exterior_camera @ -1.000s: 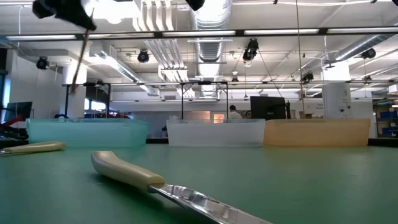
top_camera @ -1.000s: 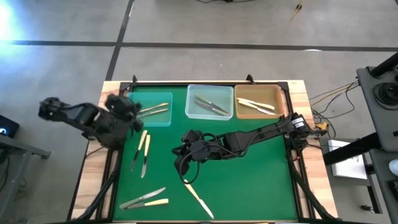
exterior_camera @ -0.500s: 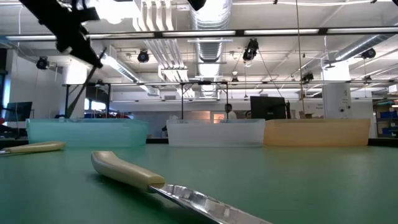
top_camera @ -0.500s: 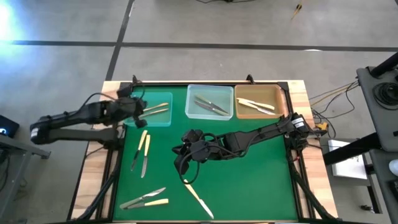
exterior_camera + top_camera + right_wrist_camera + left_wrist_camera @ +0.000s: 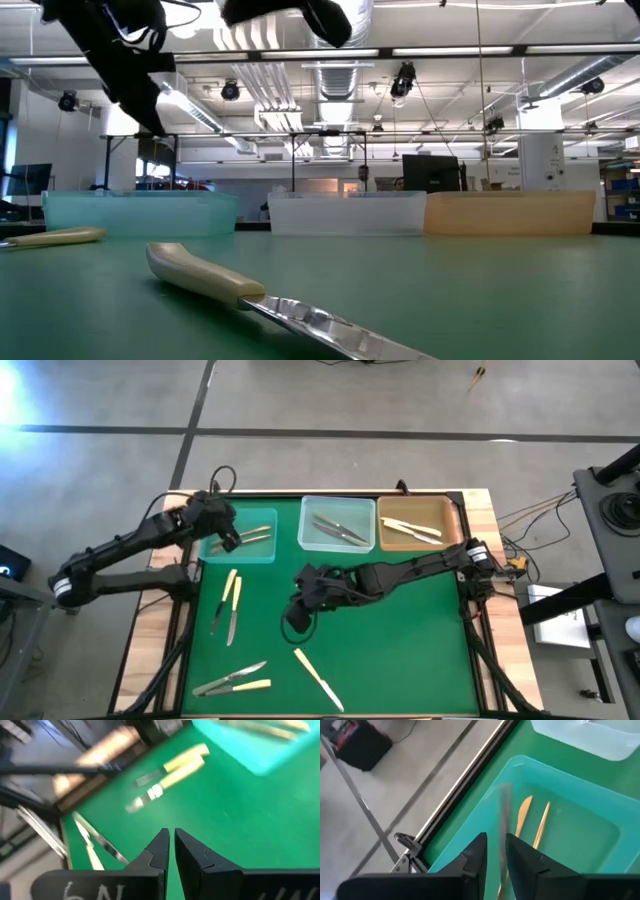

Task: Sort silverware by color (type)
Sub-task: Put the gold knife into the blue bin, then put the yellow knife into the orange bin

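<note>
Two golden pieces [image 5: 248, 538] in teal tray [image 5: 262, 556].

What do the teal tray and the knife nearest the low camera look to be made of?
The teal tray looks like translucent plastic: smooth, slightly glossy walls that let light through. The knife seems to have a matte cream handle, probably plastic, and a shiny metal blade that reflects the ceiling lights; the exact metal cannot be told.

White handwritten marks show on the right claw's [image 5: 171, 851] dark body in its wrist view, cut off by the edge and unreadable. No other text, label or number can be read.
</note>
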You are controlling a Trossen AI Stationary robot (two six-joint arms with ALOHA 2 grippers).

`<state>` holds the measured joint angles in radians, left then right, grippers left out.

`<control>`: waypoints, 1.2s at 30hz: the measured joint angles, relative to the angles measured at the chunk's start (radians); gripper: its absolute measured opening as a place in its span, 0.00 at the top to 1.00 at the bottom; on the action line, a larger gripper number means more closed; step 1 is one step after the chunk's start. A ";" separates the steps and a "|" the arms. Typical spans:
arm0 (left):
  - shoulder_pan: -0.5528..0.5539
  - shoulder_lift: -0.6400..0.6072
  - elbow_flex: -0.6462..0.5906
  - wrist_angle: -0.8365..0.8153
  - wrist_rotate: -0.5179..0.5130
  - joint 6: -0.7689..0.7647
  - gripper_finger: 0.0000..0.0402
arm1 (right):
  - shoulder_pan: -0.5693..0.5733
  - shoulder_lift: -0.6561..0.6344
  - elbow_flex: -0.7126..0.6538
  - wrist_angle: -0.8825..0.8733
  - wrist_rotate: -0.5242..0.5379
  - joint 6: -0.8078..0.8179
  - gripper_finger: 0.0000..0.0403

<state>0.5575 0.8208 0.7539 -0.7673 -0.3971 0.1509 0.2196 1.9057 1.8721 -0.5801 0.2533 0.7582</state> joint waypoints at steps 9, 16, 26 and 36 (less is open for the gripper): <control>0.001 0.075 0.222 -0.224 0.155 -0.108 0.84 | -0.052 0.010 0.000 -0.089 -0.101 -0.061 0.95; -0.016 0.002 0.292 -0.334 0.727 -0.260 0.84 | -0.051 0.014 -0.029 -0.100 -0.213 0.049 0.95; -0.137 -0.196 0.197 -0.066 0.889 -0.509 0.84 | 0.028 0.054 -0.040 -0.166 -0.301 0.238 0.95; -0.234 -0.210 0.162 0.025 0.917 -0.594 0.84 | 0.053 0.072 -0.049 -0.160 -0.384 0.225 0.95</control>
<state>0.3239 0.6105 0.9157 -0.7421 0.5197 -0.4433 0.2726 1.9779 1.8232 -0.7403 -0.1307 0.9830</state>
